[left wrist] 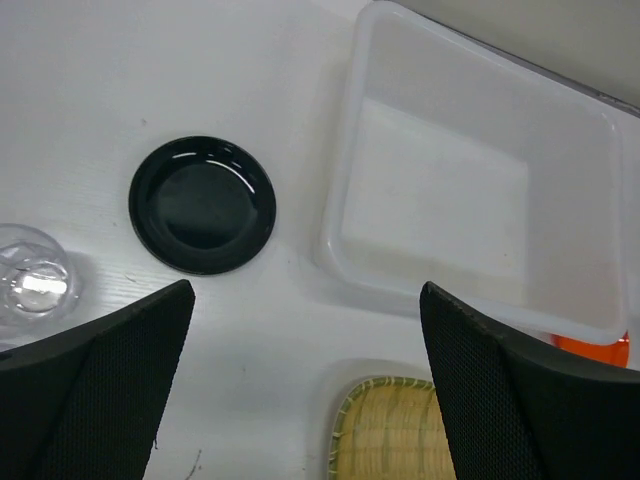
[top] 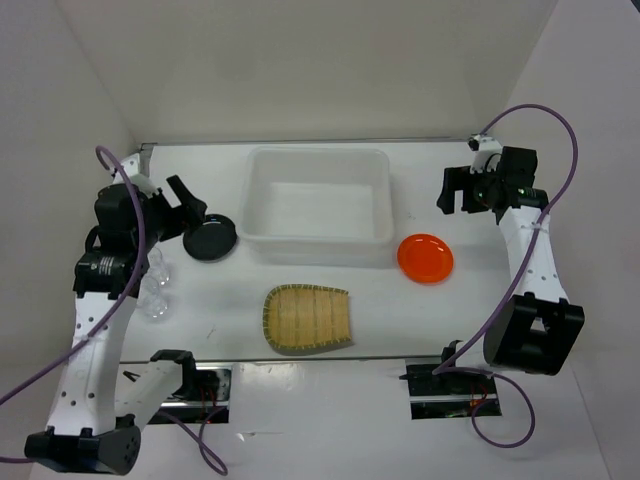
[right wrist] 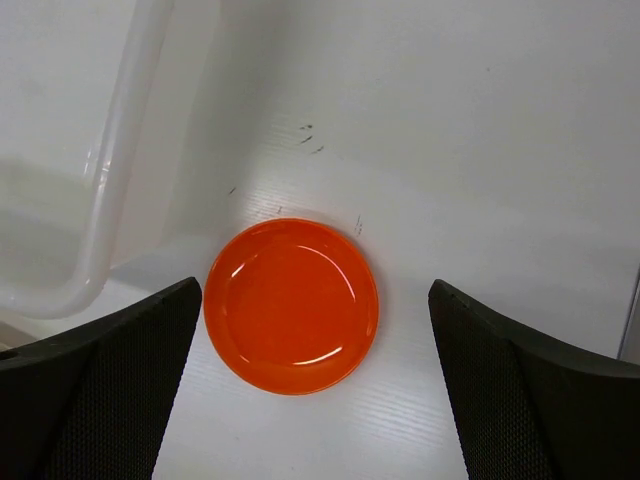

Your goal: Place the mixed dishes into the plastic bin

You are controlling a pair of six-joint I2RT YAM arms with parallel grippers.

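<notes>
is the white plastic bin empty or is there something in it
Empty: the large rectangular translucent white plastic bin shows only its bare floor in both the top and left wrist views.

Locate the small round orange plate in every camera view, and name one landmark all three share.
Top external: the small round orange plate lies right of centre, off the bin's near right corner.
Left wrist: only a sliver of it shows at the right edge, beyond the bin's corner.
Right wrist: it sits in the lower centre.
Shared landmark: the large translucent white plastic bin.
</notes>
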